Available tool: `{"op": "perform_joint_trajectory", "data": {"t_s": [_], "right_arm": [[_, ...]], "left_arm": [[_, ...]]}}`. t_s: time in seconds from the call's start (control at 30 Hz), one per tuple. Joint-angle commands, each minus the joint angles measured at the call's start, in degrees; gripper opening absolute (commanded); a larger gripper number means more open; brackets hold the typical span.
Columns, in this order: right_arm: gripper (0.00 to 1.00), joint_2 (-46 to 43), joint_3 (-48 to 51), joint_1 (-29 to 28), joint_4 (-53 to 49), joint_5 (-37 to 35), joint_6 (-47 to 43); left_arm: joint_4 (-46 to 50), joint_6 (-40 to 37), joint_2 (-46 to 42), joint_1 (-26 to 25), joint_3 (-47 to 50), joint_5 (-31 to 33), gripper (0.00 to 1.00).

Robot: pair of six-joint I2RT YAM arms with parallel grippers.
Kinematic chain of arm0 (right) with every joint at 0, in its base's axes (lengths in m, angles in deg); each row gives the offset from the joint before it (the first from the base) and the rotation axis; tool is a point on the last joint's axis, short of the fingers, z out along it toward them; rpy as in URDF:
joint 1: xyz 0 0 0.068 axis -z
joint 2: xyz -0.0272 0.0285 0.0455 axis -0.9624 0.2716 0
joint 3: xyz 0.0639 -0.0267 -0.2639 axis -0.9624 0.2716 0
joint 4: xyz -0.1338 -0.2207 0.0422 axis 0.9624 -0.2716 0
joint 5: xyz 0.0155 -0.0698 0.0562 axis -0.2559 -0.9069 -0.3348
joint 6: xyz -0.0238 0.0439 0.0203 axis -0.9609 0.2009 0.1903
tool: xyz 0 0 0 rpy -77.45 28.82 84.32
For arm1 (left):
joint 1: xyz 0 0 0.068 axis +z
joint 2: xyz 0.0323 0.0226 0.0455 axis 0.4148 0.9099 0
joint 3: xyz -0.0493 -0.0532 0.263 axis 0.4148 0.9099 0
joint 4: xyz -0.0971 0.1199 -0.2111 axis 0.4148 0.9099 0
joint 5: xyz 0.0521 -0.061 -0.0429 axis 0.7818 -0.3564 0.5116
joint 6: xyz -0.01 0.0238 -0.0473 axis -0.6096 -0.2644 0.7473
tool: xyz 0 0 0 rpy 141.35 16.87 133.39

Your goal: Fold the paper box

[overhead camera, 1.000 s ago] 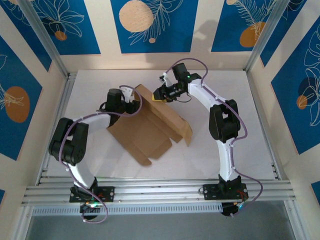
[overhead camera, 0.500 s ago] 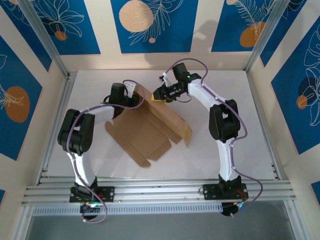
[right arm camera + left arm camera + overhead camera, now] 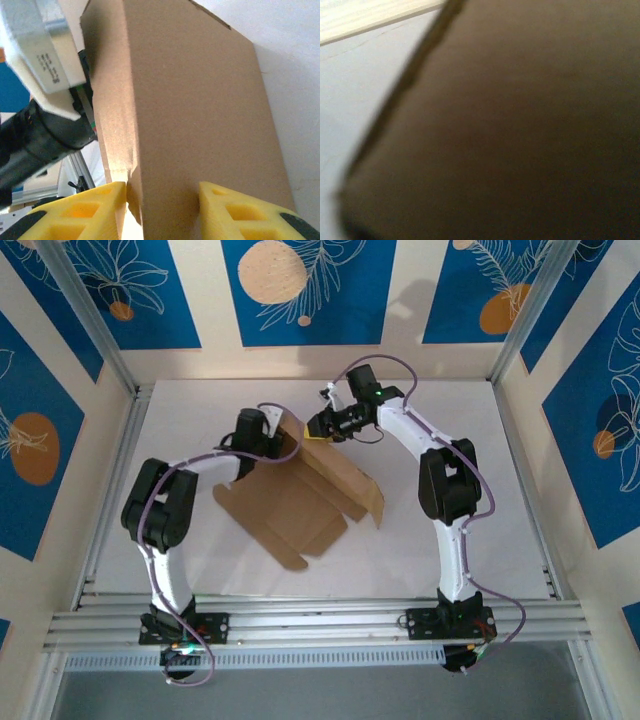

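Plainly, the paper box point(image 3: 290, 508) lies opened out, its raised wall running from the box's far corner to its near-right corner; the right gripper point(image 3: 162, 200) is by that wall at the box's far end, yellow fingers point(image 3: 85, 215) part open, not clamped on it; the left gripper point(image 3: 270, 440), closed, sits just left of that corner; whether it pinches cardboard, I cannot tell.

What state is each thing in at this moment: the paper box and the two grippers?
paper box: partly folded; base lying flat, far-right wall raised, near flaps flat.
left gripper: shut, at the box's far-left corner; whether it grips cardboard is unclear.
right gripper: part open at the box's raised wall.
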Motion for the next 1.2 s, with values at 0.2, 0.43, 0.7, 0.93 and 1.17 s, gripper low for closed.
{"op": "perform_joint_trajectory", "data": {"t_s": [0.2, 0.43, 0.7, 0.93, 1.17], "right_arm": [[0.43, -0.55, 0.77, -2.26, 2.37, 7.72, 3.65], [0.45, -1.48, 0.78, -1.19, 1.28, 7.51, 2.42], [0.45, -0.7, -0.21, -0.48, -3.92, 2.16, -2.98], [0.44, -0.85, -0.05, -0.05, -5.15, -0.77, -5.79], [0.44, -1.49, -0.45, 0.69, -3.95, 3.49, -6.91]], "left_arm": [[-3.34, 3.08, 0.42, -2.97, 1.87, 11.53, 0.0], [-9.99, 6.29, -2.31, -1.86, 7.52, 0.83, 0.22], [-14.41, 13.12, -10.68, 1.46, 15.8, -6.37, 0.6], [-12.34, 15.75, -19.62, 3.08, 19.36, -11.14, 0.63], [3.17, 26.91, -26.65, 4.07, 13.98, -9.55, 0.63]]}}
